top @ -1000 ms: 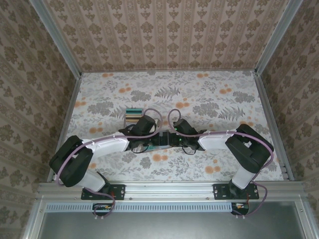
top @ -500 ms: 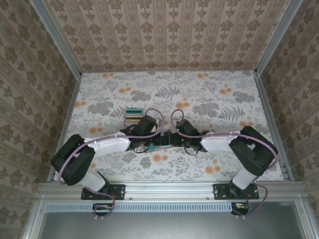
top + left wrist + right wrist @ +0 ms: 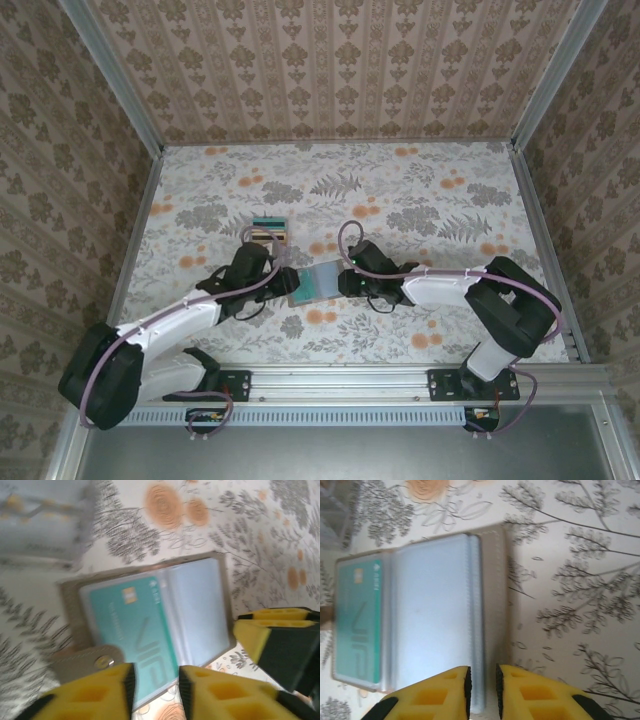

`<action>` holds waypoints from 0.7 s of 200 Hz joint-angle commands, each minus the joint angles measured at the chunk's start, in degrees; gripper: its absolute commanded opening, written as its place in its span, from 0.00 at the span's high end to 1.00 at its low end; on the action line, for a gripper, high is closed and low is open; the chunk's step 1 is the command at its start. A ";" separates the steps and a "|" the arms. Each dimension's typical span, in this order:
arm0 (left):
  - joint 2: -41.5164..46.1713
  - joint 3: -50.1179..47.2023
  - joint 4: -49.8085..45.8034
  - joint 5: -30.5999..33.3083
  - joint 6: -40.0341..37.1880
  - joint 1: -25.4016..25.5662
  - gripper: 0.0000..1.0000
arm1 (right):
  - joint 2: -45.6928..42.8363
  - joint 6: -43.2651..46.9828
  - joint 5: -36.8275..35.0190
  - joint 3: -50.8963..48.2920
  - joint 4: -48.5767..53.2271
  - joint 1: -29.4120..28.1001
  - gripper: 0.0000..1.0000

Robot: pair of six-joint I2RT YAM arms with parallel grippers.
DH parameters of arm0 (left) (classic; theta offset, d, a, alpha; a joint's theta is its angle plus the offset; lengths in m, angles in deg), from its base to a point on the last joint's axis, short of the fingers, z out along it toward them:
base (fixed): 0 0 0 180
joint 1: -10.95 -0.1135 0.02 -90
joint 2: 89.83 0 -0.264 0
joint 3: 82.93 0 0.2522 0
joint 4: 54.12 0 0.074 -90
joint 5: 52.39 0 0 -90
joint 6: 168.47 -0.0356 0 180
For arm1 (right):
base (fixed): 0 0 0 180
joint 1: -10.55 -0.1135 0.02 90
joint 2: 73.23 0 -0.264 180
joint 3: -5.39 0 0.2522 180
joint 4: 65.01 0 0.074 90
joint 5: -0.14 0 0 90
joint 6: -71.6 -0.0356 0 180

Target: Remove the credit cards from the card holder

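**Card holder** (image 3: 318,283). Folding wallet, laid open flat on the floral-patterned desk (image 3: 430,200), near its middle and between the two arms. Brown-grey outer edge showing around shiny pale grey-blue pockets. Brown snap tab (image 3: 92,661) with a metal stud projecting from the edge on the left arm's side.

**Teal credit card** (image 3: 130,630). One, lodged in the pocket on the left arm's side of the holder, face up, seen through the clear sleeve. Pocket on the right arm's side pale and blank-looking; contents not discernible.

**Left end effector** (image 3: 156,676). Yellow fingers set narrow, placed at the holder's open edge just beside the snap tab. Edge of the teal card's pocket lying in the gap between them. Whether actually pinched: cannot tell.

**Right end effector** (image 3: 481,670). Yellow fingers drawn narrow, closed over the holder's opposite edge, with the pale sleeve edge and brown cover running into the slit between them. From the left wrist view, seen at that same edge of the holder.

**Striped stack of cards** (image 3: 268,232). Bands of teal, tan and dark; resting on the desk beyond the left arm's wrist, apart from the holder.
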 commanded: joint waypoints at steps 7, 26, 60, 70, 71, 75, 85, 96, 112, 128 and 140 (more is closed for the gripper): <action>0.04 -1.00 -0.88 -0.71 -0.42 -0.89 0.86 | 0.42 0.43 3.95 4.67 0.73 -1.84 0.78; -2.14 -0.73 0.51 -1.87 -0.56 -0.98 0.95 | 2.33 0.45 5.12 6.89 0.76 -2.79 0.81; -5.45 -0.73 2.95 -2.91 -0.38 -0.98 0.98 | 6.24 -0.44 8.21 10.02 0.41 -3.33 0.82; -6.34 -0.73 3.38 -3.08 -0.41 -0.98 0.98 | 7.29 -0.75 9.05 10.64 0.12 -3.50 0.83; -6.41 -0.73 3.40 -3.08 -0.44 -0.98 0.98 | 7.42 -0.76 9.14 10.67 0.12 -3.50 0.83; -6.75 -0.73 3.45 -3.08 -0.47 -0.98 0.98 | 7.79 -0.85 9.46 10.97 0.12 -3.56 0.82; -7.38 -0.81 3.76 -3.15 -0.38 -0.98 0.98 | 8.53 -0.96 9.83 11.47 0.21 -3.62 0.83; -7.95 -0.97 3.72 -3.02 -0.38 -0.89 0.98 | 9.18 -1.04 10.02 12.00 0.36 -3.70 0.82; -8.24 -1.16 3.39 -2.60 -0.32 -0.88 0.98 | 10.00 -1.13 10.45 12.46 0.42 -3.73 0.82; -8.24 -1.42 3.08 -2.06 -0.20 -0.89 0.98 | 10.71 -1.21 10.71 12.73 0.46 -3.69 0.82; -8.16 -1.52 2.74 -1.73 -0.20 -0.89 0.98 | 11.14 -1.37 10.88 12.91 0.35 -3.80 0.82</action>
